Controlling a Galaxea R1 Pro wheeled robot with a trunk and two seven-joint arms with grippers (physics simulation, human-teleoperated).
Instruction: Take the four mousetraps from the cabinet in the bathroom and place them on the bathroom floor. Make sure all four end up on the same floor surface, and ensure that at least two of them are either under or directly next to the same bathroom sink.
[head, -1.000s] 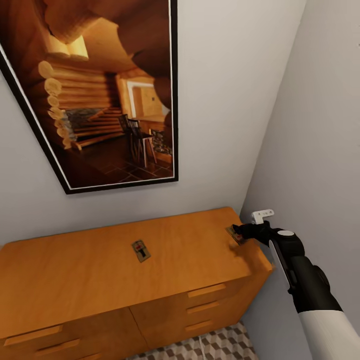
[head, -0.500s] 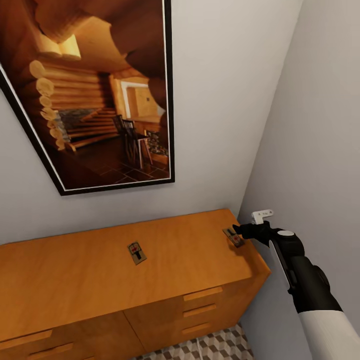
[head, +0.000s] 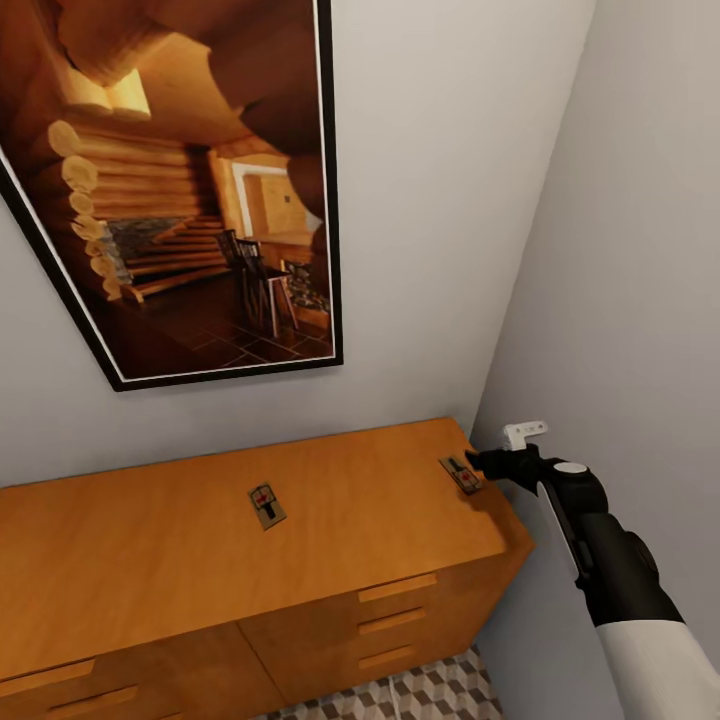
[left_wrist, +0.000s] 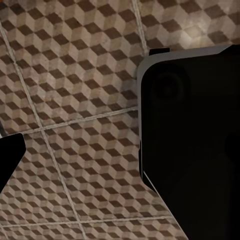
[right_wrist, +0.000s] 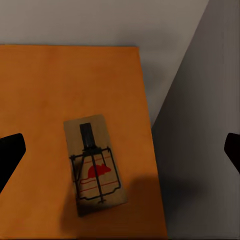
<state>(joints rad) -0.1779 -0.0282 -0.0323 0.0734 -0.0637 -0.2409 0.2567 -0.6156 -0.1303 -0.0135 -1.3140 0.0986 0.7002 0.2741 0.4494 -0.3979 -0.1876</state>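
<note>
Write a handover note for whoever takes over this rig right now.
Right gripper: open, at the cabinet's right end, over the near mousetrap, not gripping it.
Left gripper: open, empty, pointing at the bathroom floor.
A second mousetrap lies mid-top on the cabinet.
Done: no trap seen on the floor.
Left: grasp the right-end trap, set it down by the sink, then fetch the others.

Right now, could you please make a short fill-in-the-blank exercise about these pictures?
1. Two mousetraps lie on top of the wooden ____.
2. The right tool hovers over the mousetrap near the wall, its fingers ____.
3. The other mousetrap lies below the framed ____.

Missing words: cabinet; open; picture
</note>
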